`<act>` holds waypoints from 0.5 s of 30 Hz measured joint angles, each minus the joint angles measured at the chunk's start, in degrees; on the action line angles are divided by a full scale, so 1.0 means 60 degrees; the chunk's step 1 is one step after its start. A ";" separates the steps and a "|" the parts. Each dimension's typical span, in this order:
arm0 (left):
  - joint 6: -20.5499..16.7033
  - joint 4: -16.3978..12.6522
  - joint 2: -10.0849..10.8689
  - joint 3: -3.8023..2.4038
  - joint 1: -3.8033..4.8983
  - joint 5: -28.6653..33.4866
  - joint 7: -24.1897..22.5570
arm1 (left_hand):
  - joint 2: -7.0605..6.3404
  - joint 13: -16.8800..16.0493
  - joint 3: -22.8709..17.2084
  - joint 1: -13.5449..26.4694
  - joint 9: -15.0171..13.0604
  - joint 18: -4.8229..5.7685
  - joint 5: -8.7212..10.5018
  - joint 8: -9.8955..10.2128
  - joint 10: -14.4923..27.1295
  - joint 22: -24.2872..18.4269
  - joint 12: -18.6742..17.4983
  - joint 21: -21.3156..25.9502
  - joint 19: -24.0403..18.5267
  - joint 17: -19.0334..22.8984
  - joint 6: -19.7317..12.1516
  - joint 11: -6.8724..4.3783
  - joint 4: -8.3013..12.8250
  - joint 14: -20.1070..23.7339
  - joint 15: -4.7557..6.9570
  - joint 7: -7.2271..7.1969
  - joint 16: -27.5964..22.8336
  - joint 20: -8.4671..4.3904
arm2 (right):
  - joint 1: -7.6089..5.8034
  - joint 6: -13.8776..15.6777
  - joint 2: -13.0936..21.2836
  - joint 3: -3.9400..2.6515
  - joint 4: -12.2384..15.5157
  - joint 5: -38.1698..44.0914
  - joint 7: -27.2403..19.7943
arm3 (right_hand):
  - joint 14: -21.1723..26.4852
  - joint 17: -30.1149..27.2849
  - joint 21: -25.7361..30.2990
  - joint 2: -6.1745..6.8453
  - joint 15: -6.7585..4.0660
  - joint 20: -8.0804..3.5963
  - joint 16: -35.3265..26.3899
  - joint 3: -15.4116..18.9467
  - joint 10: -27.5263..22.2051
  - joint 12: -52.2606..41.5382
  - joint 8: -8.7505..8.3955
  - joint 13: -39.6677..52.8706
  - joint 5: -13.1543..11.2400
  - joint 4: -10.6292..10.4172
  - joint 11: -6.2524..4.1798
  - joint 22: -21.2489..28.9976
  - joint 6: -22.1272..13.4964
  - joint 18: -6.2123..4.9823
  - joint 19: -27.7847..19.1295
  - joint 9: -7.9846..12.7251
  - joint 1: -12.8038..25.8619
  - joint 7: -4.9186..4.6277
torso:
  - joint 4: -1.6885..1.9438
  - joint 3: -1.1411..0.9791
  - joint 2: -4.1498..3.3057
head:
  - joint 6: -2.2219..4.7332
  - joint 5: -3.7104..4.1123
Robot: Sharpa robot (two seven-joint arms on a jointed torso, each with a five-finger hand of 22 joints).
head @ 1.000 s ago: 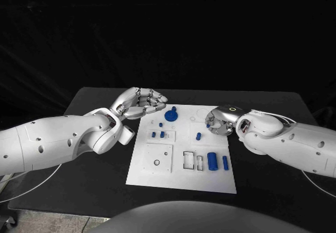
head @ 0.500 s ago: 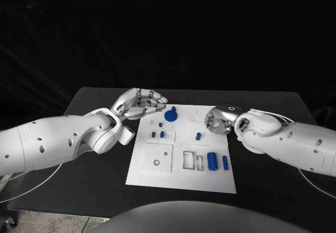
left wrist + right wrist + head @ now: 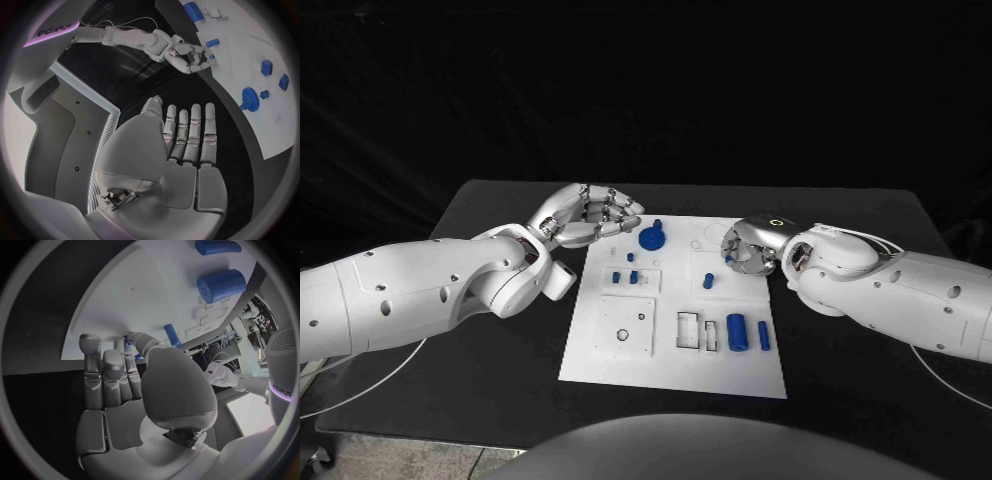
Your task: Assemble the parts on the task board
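Black table (image 3: 473, 330) carrying the white task board (image 3: 678, 362) at centre. Left hand (image 3: 589, 215), fingers half curled and slightly apart, holding nothing, hovers off the board's 10 o'clock corner; right hand (image 3: 750, 250), fingers loosely curled with nothing seen in them, sits over the 2 o'clock edge. Blue parts on board: gear (image 3: 652, 238) at 12 o'clock, large cylinder (image 3: 737, 332) toward 4 o'clock, small peg (image 3: 708, 281) near centre.

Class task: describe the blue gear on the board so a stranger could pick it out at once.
Start at the white task board mid-table and go to its far edge, near the left hand. The blue gear is there. It alone is round and toothed; the other blue parts are small blocks and cylinders.
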State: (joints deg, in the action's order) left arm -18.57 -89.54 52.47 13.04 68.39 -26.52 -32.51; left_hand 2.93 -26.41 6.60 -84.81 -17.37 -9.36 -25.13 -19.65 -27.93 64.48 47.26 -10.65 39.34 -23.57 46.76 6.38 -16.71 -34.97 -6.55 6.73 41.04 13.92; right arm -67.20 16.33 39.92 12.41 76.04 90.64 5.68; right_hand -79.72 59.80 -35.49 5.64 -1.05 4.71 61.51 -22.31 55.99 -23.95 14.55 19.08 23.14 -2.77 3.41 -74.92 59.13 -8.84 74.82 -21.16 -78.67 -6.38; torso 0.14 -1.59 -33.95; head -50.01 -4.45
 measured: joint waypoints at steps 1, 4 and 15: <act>0.0005 0.0000 0.0000 0.0000 0.0000 0.0000 0.0004 | 0.0016 0.0007 0.0000 -0.0015 0.0000 0.0000 -0.0023 0.0000 0.0000 0.0000 0.0000 0.0000 0.0000 0.0010 0.0000 0.0000 0.0000 0.0000 0.0000 0.0000 0.0000 0.0000 | 0.0000 0.0003 -0.0006 0.0001 -0.0004 -0.0008 -0.0002 | 0.0000 -0.0011 0.0040 -0.0013 0.0000 0.0000 -0.0021 0.0016 0.0013 0.0000 0.0017 -0.0005 0.0000 0.0020 -0.0012 0.0000 0.0001 0.0000 0.0000 0.0001 -0.0014 0.0000 | -0.0001 0.0000 0.0000 | 0.0000 -0.0001; 0.0015 0.0002 0.0000 0.0001 0.0000 -0.0001 0.0018 | 0.0038 0.0015 0.0000 -0.0037 0.0000 0.0000 -0.0046 -0.0038 0.0000 0.0000 0.0000 0.0000 0.0000 0.0015 0.0000 0.0000 0.0000 0.0000 0.0000 0.0000 0.0000 0.0000 | 0.0004 0.0028 -0.0016 0.0003 -0.0015 -0.0038 -0.0020 | 0.0000 -0.0039 0.0055 -0.0049 0.0000 0.0000 -0.0040 -0.0012 0.0082 0.0048 0.0042 -0.0065 -0.0001 0.0067 0.0018 0.0000 0.0001 -0.0001 0.0000 0.0000 -0.0051 0.0000 | -0.0003 0.0000 0.0000 | 0.0000 -0.0002; 0.0034 -0.0001 0.0052 0.0005 -0.0001 -0.0003 0.0089 | 0.0038 0.0015 0.0000 -0.0037 -0.0001 0.0001 -0.0046 -0.0037 0.0000 0.0001 0.0000 0.0000 0.0033 0.0014 0.0000 0.0000 0.0000 0.0000 0.0000 0.0000 0.0000 0.0033 | 0.0025 0.0260 0.0075 0.0035 0.0102 -0.0098 -0.0095 | 0.0000 -0.0053 0.0055 -0.0124 0.0000 0.0000 -0.0040 0.0000 0.0215 0.0111 0.0048 -0.0163 -0.0036 0.0080 0.0018 0.0001 0.0045 0.0000 0.0000 0.0009 -0.0128 -0.0045 | -0.0010 0.0000 0.0000 | 0.0000 -0.0075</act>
State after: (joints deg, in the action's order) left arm -18.36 -89.54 52.78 13.07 68.38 -26.53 -31.98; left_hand 3.16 -26.32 6.60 -85.03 -17.38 -9.35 -25.40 -19.88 -27.93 64.49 47.26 -10.65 39.54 -23.48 46.76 6.37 -16.71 -34.97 -6.55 6.73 41.05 14.12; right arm -67.06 17.89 40.37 12.62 76.65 90.05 5.11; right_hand -79.72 59.48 -35.16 4.90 -1.05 4.71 61.27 -22.31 57.28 -23.28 14.84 18.10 22.93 -2.29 3.52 -74.92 59.40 -8.84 74.82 -21.11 -79.44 -6.65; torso 0.08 -1.59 -33.95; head -50.01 -4.90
